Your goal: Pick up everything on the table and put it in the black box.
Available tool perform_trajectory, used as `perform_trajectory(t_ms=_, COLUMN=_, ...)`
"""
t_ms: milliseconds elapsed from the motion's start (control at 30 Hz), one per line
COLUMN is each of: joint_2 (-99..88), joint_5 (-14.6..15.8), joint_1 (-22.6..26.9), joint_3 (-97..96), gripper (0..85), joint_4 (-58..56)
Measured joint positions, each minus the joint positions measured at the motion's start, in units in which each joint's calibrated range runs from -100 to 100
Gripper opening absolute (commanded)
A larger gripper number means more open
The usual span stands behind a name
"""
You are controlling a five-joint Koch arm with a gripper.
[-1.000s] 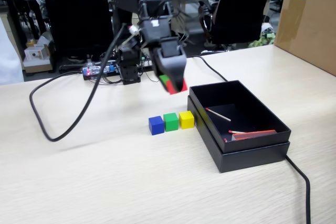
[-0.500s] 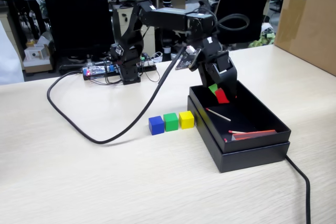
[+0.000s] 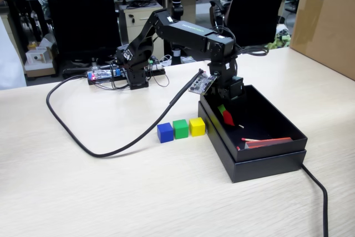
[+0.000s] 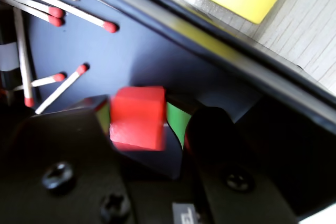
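Gripper (image 4: pixel 139 129) inside the black box (image 3: pixel 277 123), jaws parted — one red cube (image 4: pixel 137 117) between them; three cubes — blue (image 3: pixel 165 132), green (image 3: pixel 180 129), yellow (image 3: pixel 197 126) — beside its left wall.

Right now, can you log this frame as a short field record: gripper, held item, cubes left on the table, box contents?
gripper: gripper lowered inside the black box, jaws apart in the wrist view
red cube: between the jaws, blurred; whether gripped or released cannot be told
on table: blue cube, green cube, yellow cube, in a row beside the box
box contents: red-tipped sticks
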Motion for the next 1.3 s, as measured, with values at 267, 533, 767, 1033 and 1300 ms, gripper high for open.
perform_trajectory(t_ms=267, joint_2=-6.9, joint_5=0.6, joint_1=0.0, joint_3=-0.1, gripper=36.4, joint_4=-1.5)
perform_trajectory(t_ms=533, joint_2=-33.7, joint_5=0.7, joint_1=-1.8, joint_3=-3.7, gripper=44.3, joint_4=-2.1)
perform_trajectory(t_ms=767, joint_2=-50.4, joint_5=0.6, joint_1=-7.7, joint_3=-17.6, gripper=47.5, joint_4=-2.1)
perform_trajectory(t_ms=1033, joint_2=-56.6, joint_5=0.3, joint_1=-13.3, joint_3=-37.2, gripper=50.9, joint_4=-2.0)
perform_trajectory(t_ms=1300, joint_2=-53.6, joint_5=-0.2, joint_1=-15.0, joint_3=-43.2, gripper=51.1, joint_4=-1.6)
